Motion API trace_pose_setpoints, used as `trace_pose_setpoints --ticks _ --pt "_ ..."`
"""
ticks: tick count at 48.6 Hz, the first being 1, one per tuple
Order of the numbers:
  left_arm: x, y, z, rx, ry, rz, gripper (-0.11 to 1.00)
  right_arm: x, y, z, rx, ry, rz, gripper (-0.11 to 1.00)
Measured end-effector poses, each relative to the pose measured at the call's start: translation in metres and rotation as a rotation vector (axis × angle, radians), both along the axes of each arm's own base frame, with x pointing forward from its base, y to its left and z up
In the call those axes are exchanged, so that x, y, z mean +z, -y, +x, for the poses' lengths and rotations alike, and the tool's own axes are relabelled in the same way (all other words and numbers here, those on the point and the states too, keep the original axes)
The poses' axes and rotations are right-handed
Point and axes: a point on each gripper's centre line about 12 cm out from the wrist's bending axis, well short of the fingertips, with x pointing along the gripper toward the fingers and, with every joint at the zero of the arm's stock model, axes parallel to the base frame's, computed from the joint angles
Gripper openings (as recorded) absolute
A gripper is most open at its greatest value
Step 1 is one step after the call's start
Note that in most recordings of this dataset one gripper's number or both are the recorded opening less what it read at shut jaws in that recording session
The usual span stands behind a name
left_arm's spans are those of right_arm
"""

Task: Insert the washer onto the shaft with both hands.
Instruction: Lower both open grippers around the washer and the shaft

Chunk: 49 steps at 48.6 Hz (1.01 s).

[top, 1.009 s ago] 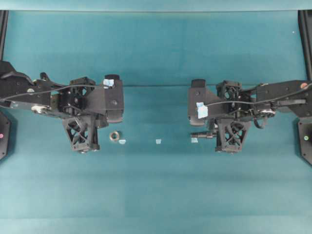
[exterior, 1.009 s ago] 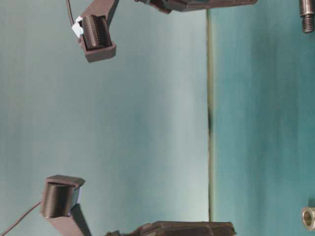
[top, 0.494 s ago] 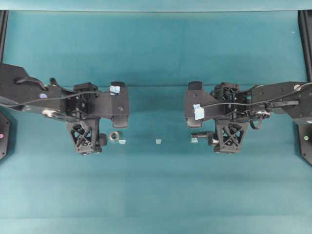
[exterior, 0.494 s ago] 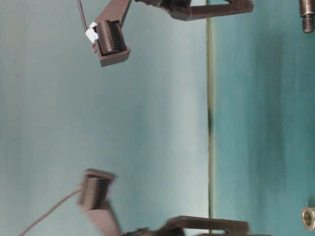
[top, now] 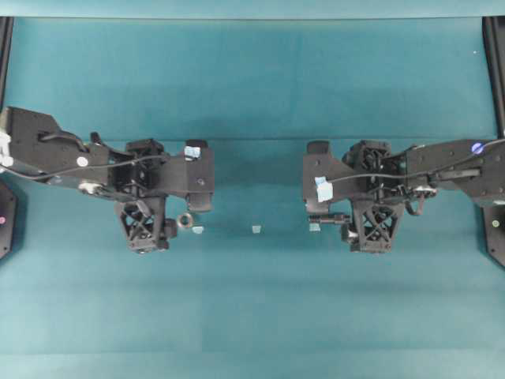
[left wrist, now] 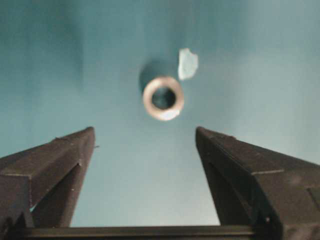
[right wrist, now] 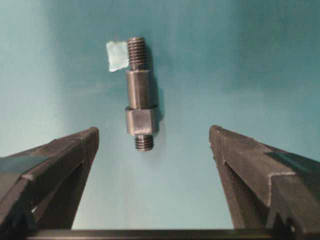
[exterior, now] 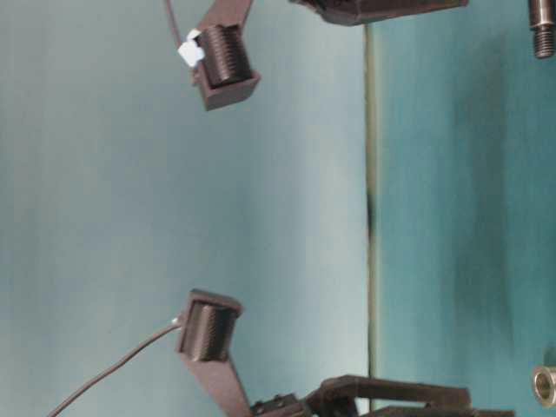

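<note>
Nothing is grasped yet: washer (left wrist: 163,98) and shaft (right wrist: 139,94) lie well apart on the table, each ahead of a wide-open gripper, left gripper (left wrist: 145,150) and right gripper (right wrist: 154,150), so both pickups and insertion remain.

A teal counter (top: 252,316) fills the overhead view, its matte surface evenly lit, with soft shadows. A faint horizontal seam (top: 252,139) crosses it. Black vertical rails (top: 6,47) frame the left and right edges. At table level, a paler teal backdrop (exterior: 130,217) meets the counter along a dark line.
</note>
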Motion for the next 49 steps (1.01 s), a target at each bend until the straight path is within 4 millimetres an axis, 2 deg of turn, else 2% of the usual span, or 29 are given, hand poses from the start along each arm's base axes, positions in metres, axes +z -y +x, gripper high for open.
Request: trace_pose_setpoints --ticks 21,49 --pt "-0.017 0.015 0.007 -0.051 -0.005 0.002 0.90 -0.014 -0.004 0.003 0.007 -0.006 0.005 0.95" --pt "-0.028 0.008 0.011 -0.036 -0.005 0.003 0.90 -0.026 -0.005 0.001 0.010 -0.024 0.006 0.95"
